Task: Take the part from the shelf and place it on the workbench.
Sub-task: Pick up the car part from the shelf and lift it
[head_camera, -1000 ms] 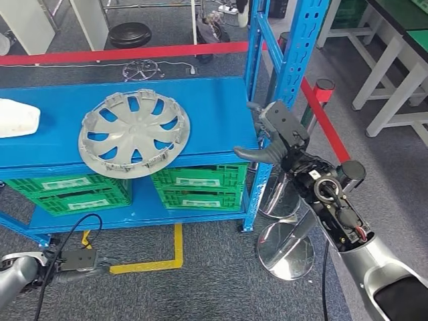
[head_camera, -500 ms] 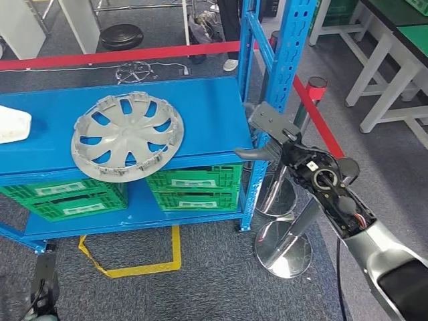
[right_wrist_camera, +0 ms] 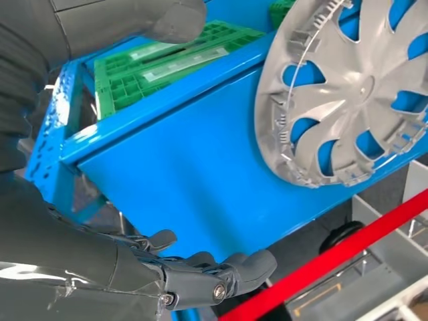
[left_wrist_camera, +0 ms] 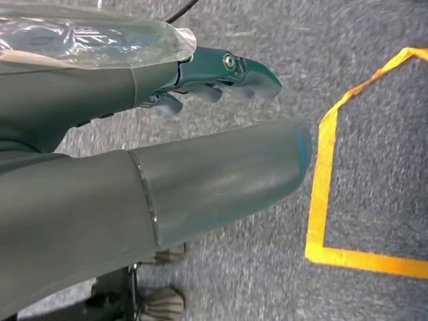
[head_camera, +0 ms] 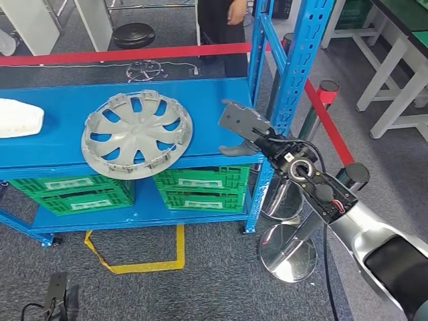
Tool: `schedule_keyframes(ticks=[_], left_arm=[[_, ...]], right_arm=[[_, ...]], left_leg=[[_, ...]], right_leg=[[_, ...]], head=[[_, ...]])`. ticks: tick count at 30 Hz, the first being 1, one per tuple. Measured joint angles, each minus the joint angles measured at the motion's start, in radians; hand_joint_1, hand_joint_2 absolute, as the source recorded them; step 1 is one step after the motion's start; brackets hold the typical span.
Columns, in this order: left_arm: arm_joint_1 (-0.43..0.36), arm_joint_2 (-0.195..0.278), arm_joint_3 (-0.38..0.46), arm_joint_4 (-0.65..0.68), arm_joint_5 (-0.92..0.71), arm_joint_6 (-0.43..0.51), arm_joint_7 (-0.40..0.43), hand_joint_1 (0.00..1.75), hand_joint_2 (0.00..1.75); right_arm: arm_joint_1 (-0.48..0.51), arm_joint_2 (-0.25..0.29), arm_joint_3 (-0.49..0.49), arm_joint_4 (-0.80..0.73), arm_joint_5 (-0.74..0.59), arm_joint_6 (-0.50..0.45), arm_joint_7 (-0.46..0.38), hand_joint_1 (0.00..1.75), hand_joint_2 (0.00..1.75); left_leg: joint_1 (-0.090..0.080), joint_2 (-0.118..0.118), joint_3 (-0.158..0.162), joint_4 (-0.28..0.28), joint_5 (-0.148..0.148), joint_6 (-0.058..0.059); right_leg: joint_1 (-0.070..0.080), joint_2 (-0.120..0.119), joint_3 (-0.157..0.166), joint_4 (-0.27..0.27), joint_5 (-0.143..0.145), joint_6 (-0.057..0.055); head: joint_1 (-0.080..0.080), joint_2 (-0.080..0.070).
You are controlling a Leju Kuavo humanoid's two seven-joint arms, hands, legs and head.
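Observation:
A silver hubcap (head_camera: 136,134) lies flat on the blue shelf (head_camera: 212,107), its rim overhanging the front edge a little. My right hand (head_camera: 242,128) hovers open over the shelf's right end, a short way right of the hubcap and not touching it. The right wrist view has the hubcap (right_wrist_camera: 348,87) ahead of the spread fingers (right_wrist_camera: 222,281), with bare blue shelf (right_wrist_camera: 202,160) between them. My left hand (left_wrist_camera: 151,167) hangs over the grey floor with straight fingers and nothing in it. A green-topped workbench (head_camera: 404,30) stands at the far right.
A white part (head_camera: 17,117) lies at the shelf's left end. Green crates (head_camera: 202,187) sit on the lower level. Blue uprights (head_camera: 297,60) rise beside my right hand. A red barrier tape (head_camera: 126,53), chrome post bases (head_camera: 287,251) and a person (head_camera: 219,27) are close by.
My right hand has moved left, from beside the upright to over the shelf's right end, nearer the hubcap. The view shifted slightly. More of the person behind the shelf now shows.

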Motion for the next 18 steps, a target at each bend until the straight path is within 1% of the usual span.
schedule_keyframes(ticks=[9,13,18], left_arm=[[0.001,-0.029,0.035,0.015,0.012,0.038,0.0,0.0,0.0],[0.001,-0.037,0.037,0.021,0.02,0.038,0.0,0.0,0.0],[0.001,-0.044,0.037,0.026,0.02,0.046,0.0,0.0,0.0]], right_arm=[[-0.061,0.038,0.074,0.049,0.005,-0.002,-0.039,0.0,1.75],[-0.104,0.067,0.103,0.112,-0.031,0.006,-0.077,0.0,0.0],[-0.153,0.108,0.128,0.208,-0.059,0.013,-0.127,0.0,0.0]], left_leg=[[0.0,0.0,0.0,0.0,0.0,0.0],[0.0,0.0,0.0,0.0,0.0,0.0],[0.0,0.0,0.0,0.0,0.0,0.0]], right_leg=[[0.0,0.0,0.0,0.0,0.0,0.0],[0.0,0.0,0.0,0.0,0.0,0.0],[0.0,0.0,0.0,0.0,0.0,0.0]], head=[[0.0,0.0],[0.0,0.0],[0.0,0.0]])
